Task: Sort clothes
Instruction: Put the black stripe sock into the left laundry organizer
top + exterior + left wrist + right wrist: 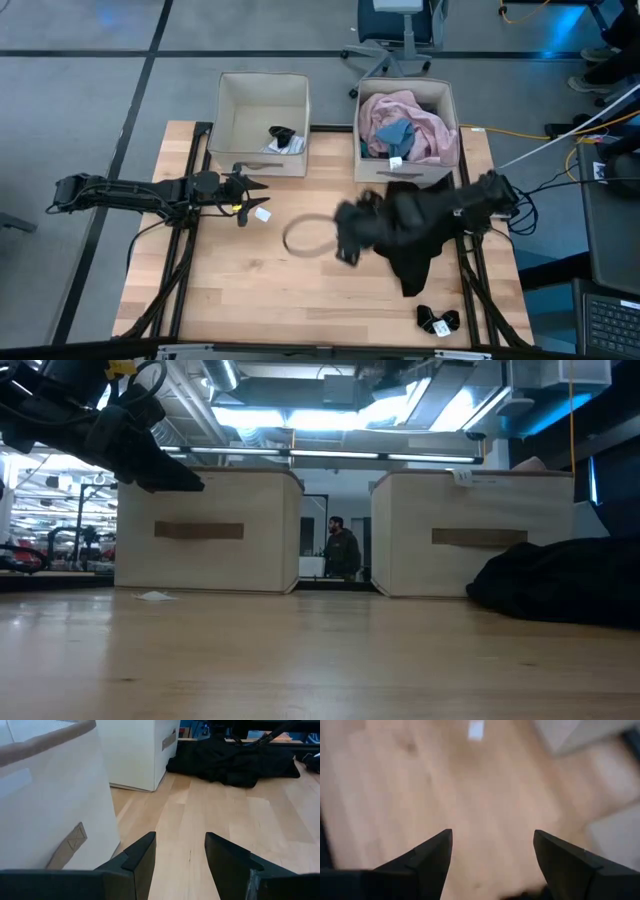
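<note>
black garment [410, 235] on wooden table [230, 290], both grippers [345, 235] [252, 187] open — empty

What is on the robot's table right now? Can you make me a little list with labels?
left bin: beige, holds a small dark piece
right bin: beige, holds pink clothes and something blue
big black garment: lies crumpled on the table, in front of the right bin
small black piece: near the table's front edge, right side
left gripper: open, empty, beside the left bin
right gripper: open, empty, above bare wood next to the big black garment
</note>
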